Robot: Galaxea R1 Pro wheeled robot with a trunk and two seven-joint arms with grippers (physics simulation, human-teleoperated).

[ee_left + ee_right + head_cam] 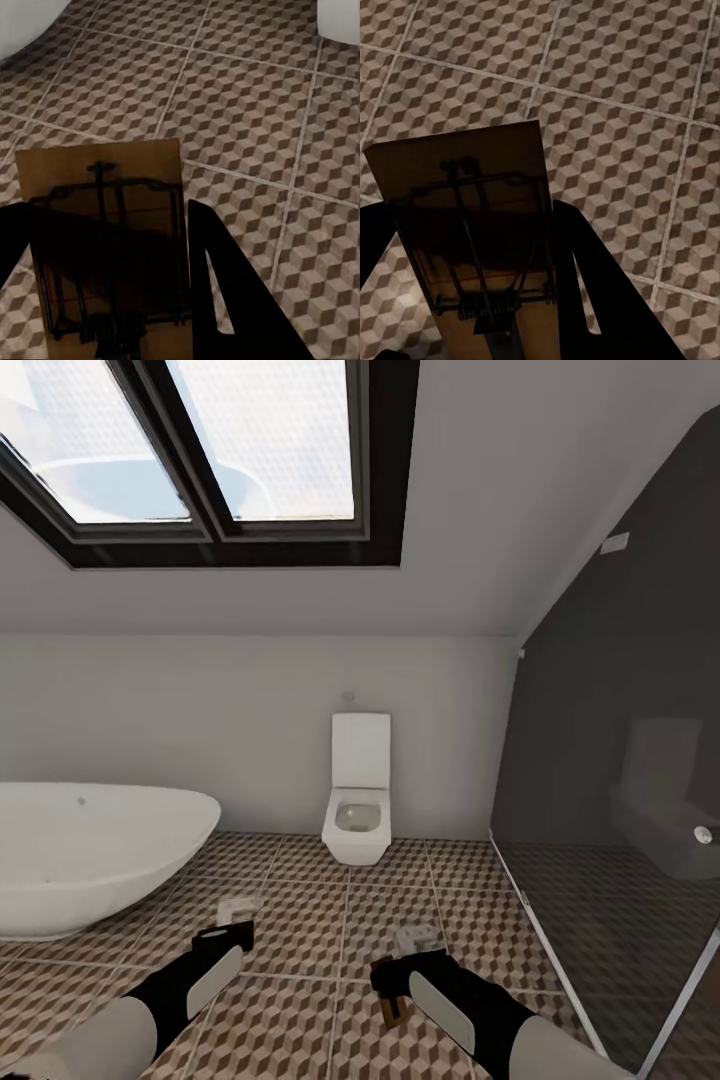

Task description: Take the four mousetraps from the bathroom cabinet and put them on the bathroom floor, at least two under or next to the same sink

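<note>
Each gripper holds one mousetrap above the bathroom floor (330,970). In the left wrist view a brown wooden mousetrap (97,169) with wire parts lies flat between the dark fingers, my left gripper (105,217) shut on it. The right wrist view has a second mousetrap (457,154) clamped the same way in my right gripper (469,214). In the head view my left gripper (228,932) and right gripper (400,965) hover low over the cube-patterned tiles, side by side. The cabinet and the sink are out of view.
A white bathtub (90,850) stands at the left and a white toilet (357,800) against the far wall. A dark glass panel (620,780) closes off the right side. Tiled floor lies between tub, toilet and glass.
</note>
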